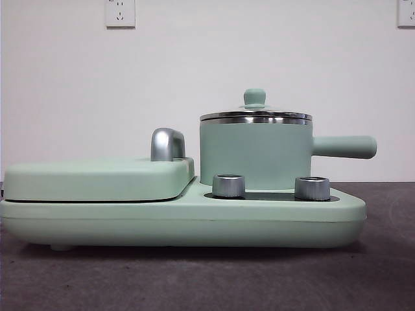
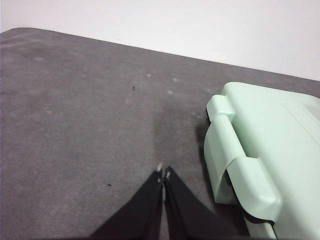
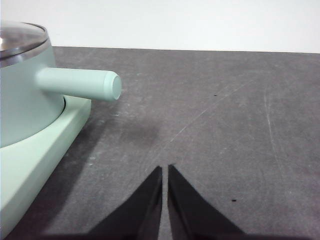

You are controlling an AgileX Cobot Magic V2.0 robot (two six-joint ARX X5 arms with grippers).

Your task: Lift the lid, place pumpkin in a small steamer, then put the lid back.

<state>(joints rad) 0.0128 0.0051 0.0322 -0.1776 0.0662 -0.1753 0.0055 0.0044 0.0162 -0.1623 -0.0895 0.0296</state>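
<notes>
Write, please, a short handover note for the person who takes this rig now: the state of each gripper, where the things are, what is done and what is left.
Left gripper: fingers shut, empty, above bare table beside the flat griddle cover.
Right gripper: fingers shut, empty, above bare table, apart from the steamer's side handle.
Small steamer: upright on the appliance base, behind two steel knobs.
Lid: seated on the steamer.
Pumpkin: not in any view; find it first.
Done: nothing that can be seen.
Left: lift the lid, put the pumpkin in, put the lid back.
</notes>
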